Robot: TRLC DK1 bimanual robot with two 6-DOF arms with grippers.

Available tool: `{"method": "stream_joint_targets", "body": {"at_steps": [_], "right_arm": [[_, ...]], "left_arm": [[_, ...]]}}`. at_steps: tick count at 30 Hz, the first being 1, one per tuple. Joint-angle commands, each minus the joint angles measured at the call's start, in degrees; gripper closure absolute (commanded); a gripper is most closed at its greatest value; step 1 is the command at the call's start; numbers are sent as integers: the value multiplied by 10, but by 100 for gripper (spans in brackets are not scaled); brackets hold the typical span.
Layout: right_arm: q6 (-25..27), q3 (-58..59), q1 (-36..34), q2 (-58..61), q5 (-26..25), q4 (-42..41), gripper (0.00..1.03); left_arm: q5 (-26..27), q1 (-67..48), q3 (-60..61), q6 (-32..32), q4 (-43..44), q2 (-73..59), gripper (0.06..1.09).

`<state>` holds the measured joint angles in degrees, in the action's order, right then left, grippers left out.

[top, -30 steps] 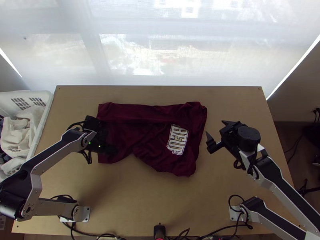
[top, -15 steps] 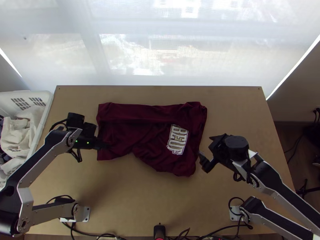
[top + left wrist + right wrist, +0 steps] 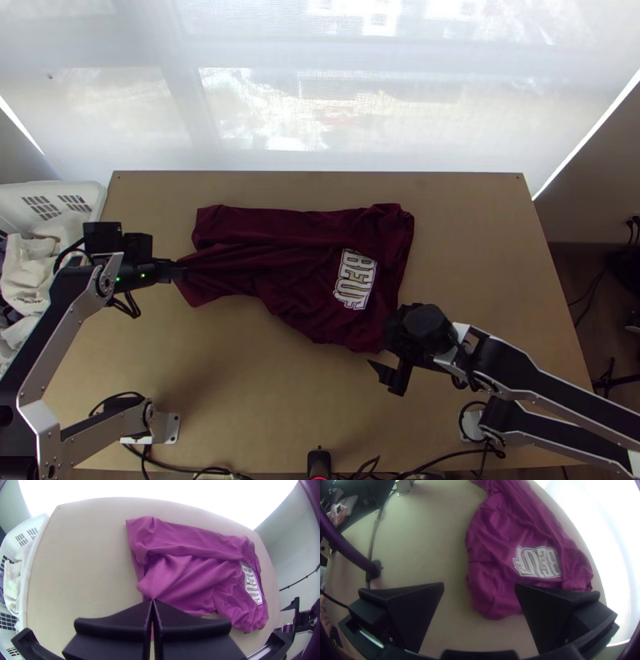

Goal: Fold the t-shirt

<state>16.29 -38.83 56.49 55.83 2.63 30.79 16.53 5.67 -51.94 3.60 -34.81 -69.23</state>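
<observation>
A white basket (image 3: 96, 210) with slotted walls stood beside the left edge of the wooden table (image 3: 264, 384); in it lay rumpled off-white cloth (image 3: 34, 254), heaped against the wall nearest the table, with a bit of darker cloth (image 3: 1, 588) beside it; how deep the heap went could not be told. The maroon t-shirt (image 3: 304, 272) lay across the middle of the table, outside the basket; a band of it was folded along the far side, the rest was wrinkled, and white lettering (image 3: 354, 278) showed toward its right end; the left gripper (image 3: 181, 273) had its fingers pressed together on a pinch of the left end, drawn to a point; the right gripper (image 3: 382, 346) stood with fingers spread wide by the near right corner, nothing between them.
</observation>
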Motion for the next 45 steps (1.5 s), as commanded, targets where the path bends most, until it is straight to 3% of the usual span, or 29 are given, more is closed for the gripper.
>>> {"method": "stream_joint_targets", "body": {"at_steps": [1, 13, 19, 22, 26, 33, 36, 45], "right_arm": [[-6, -5, 68, 49, 14, -18, 5], [-5, 23, 67, 121, 16, -114, 16], [5, 46, 28, 159, 16, -152, 16], [9, 53, 8, 174, 16, -168, 24], [8, 67, -3, 182, 15, -190, 26], [25, 61, -49, 175, 12, -230, 80], [28, 47, -82, 167, 12, -231, 98], [56, -21, -185, 148, 12, -243, 100]], "left_arm": [[3, 29, 4, -8, 15, 12, 105], [3, 29, 33, -10, 24, 31, 105], [4, 28, 34, -7, 25, 31, 105], [6, 28, 34, -6, 28, 29, 105], [8, 28, 32, -6, 29, 26, 105], [9, 29, 30, 4, 28, 27, 105], [9, 29, 31, 5, 27, 31, 105], [16, 29, 50, 7, 25, 47, 105]]}}
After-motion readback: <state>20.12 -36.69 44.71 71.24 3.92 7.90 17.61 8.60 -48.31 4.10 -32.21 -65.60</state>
